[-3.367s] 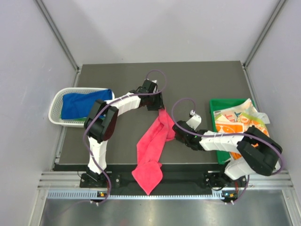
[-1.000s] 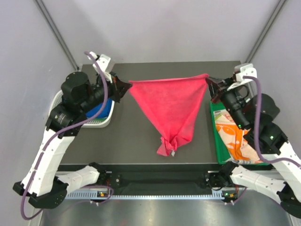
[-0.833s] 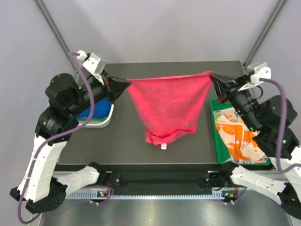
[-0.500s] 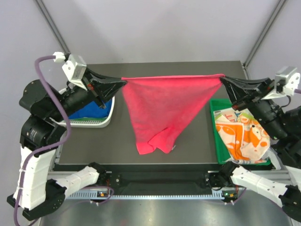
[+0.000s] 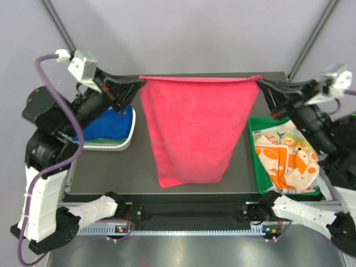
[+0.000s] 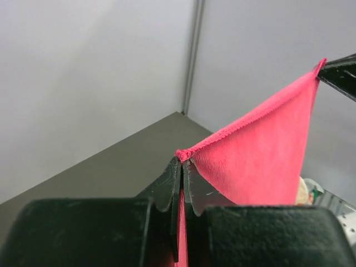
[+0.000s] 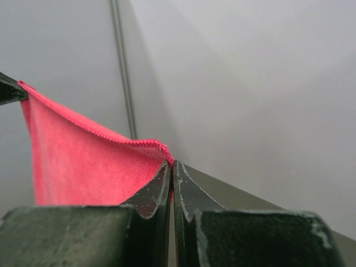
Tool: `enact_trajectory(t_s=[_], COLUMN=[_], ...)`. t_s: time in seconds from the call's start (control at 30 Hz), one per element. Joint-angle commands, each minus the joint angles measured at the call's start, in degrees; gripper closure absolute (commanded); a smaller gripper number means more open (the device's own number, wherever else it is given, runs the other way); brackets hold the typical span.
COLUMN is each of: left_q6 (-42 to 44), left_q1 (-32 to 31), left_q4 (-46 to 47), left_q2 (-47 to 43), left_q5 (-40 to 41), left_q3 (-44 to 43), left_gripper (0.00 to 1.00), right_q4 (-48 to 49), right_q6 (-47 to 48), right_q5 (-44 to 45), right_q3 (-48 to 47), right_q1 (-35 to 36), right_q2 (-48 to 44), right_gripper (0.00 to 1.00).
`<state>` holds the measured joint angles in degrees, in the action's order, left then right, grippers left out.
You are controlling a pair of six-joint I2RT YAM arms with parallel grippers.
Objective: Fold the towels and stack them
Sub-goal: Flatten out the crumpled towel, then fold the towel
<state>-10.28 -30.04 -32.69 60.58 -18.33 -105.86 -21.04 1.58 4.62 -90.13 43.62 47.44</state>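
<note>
The pink towel (image 5: 194, 133) hangs spread above the table (image 5: 111, 167), its top edge stretched level between the two arms. Its lower edge hangs loose toward the table's near side; whether it touches cannot be told. The left gripper (image 5: 142, 83) is pressed together on one top corner and the right gripper (image 5: 259, 82) pinches the other, and both wrist views show the hem caught between closed tips. No fold shows in it yet. A blue towel (image 5: 105, 123) lies folded in the basket (image 5: 119, 146) on the left. Printed orange and white towels (image 5: 286, 161) lie rumpled on the green tray (image 5: 253, 167) on the right. A stack is visible in the left basket, so I judge the task already under way: this towel needs laying down and folding, then the others.
</note>
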Motion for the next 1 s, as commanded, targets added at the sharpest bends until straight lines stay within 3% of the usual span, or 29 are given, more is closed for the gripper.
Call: enact_trajectory(t_s=[0.0,0.1,0.17,0.2,0.4,0.7,0.87,0.97], left_q6=[1.14,2.46,2.46,1.68,-1.74,-4.21,-5.88,-7.02], left_q1=[0.25,1.29,2.79,5.23,14.11,20.54,20.99,20.99], left_q4=[4.90,8.68,12.18,13.43,23.18,26.01,27.50,29.86], left_q2=[4.98,9.81,14.38,15.96,30.37,56.99,61.50,60.72], left_q5=[8.30,9.80,9.72,7.89,3.66,-0.21,-2.84,-3.38], left_q3=[1.35,2.24,2.33,2.59,1.03,-15.05,-16.13,-11.84], left_gripper=[1.00,1.00,1.00,1.00,1.00,1.00,1.00,1.00], right_q4=[3.01,5.73,6.62,7.23,15.93,19.80,20.60,22.62], right_q6=[2.81,3.17,-0.25,-1.22,-6.50,-9.49,-10.63,-11.69], right_q5=[7.67,7.17,0.15,-2.66,-10.33,-15.70,-16.40,-16.93], right_q3=[-0.93,-1.10,-3.73,-4.78,-9.89,-26.49,-25.81,-21.86], right_q1=[-1.16,-5.79,-10.63,-15.09,-24.52,-30.51,-31.31,-31.49], right_q2=[7.55,14.05,18.63,23.26,40.67,64.86,68.57,68.40], right_gripper=[1.00,1.00,1.00,1.00,1.00,1.00,1.00,1.00])
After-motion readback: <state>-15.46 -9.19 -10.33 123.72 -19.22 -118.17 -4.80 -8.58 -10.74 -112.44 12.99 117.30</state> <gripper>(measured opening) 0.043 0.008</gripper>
